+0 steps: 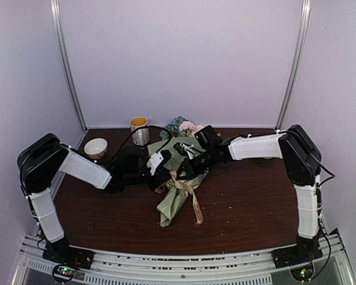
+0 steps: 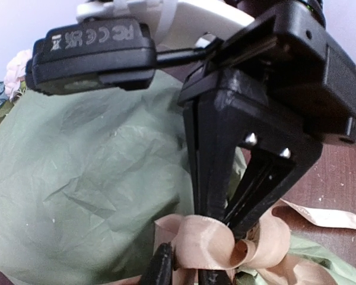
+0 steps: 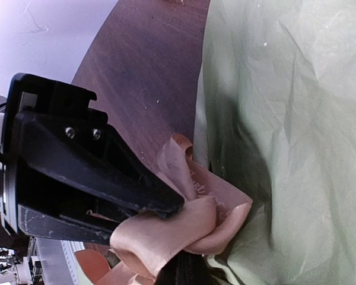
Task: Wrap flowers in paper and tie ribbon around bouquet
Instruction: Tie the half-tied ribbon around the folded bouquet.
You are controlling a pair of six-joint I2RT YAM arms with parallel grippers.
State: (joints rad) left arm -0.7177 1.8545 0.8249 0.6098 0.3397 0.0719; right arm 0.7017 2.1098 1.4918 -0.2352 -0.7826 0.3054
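**Beige ribbon at the knot: limp, slick, light**

The bouquet (image 1: 173, 205) lies mid-surface (image 1: 249, 202) with its blooms toward the far edge. The ribbon (image 1: 181, 185) is tied about its waist, tails trailing nearward. The right claw (image 2: 238, 228) is closed, pinching a ribbon fold at the knot. The left claw (image 2: 187, 270) has its jaws slightly apart about a neighbouring loop; whether they grip cannot be told.

Judgement: the ribbon will slip easily and the paper will crease. Pinch the ribbon flat, close to the knot.

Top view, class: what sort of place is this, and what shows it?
Probably a robot test booth: left arm and right arm bolted at the near edge of a dark table, plain pale walls with metal posts, and just a bouquet, mug and bowl as props.
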